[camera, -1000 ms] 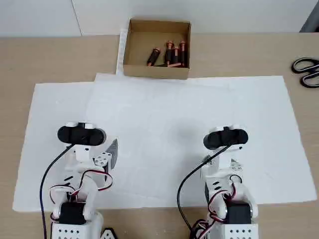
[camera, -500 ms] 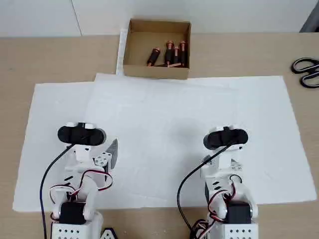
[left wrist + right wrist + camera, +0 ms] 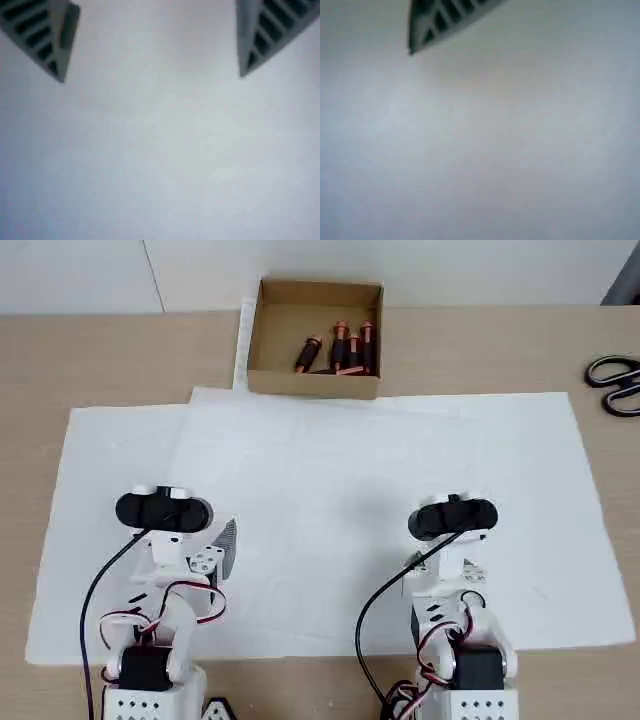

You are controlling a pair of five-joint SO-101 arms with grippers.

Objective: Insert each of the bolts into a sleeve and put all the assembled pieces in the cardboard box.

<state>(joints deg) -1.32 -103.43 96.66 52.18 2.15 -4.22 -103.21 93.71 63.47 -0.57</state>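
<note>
No change can be made out over the last second: both arms are kept where they were, and nothing has been shifted on the table (image 3: 100, 350) or in the box (image 3: 262, 335). For the task this is judged to mean that the work is at or very near its end. The assembled pieces (image 3: 340, 348), about four of them, black with copper ends, are seen lying together inside the box, toward its right side, and no loose bolt or sleeve is to be found on the paper sheet (image 3: 330, 470) spread before the arms. Scissors (image 3: 615, 382) are left at the table's far right edge, well apart from everything else. The left arm (image 3: 165, 570) is folded back at the near edge of the sheet, its wrist camera turned down at the paper. The left gripper (image 3: 151, 77) is spread wide, with nothing held; only bare paper is seen between its two fingers (image 3: 55, 45). The right arm (image 3: 450, 580) is folded back in the same way beside it, also over the near part of the sheet. The right gripper (image 3: 440, 20) is shown only in part above bare paper, so whether it is spread or closed cannot be told, and nothing is seen held in it. Both arms are well apart from the box.
</note>
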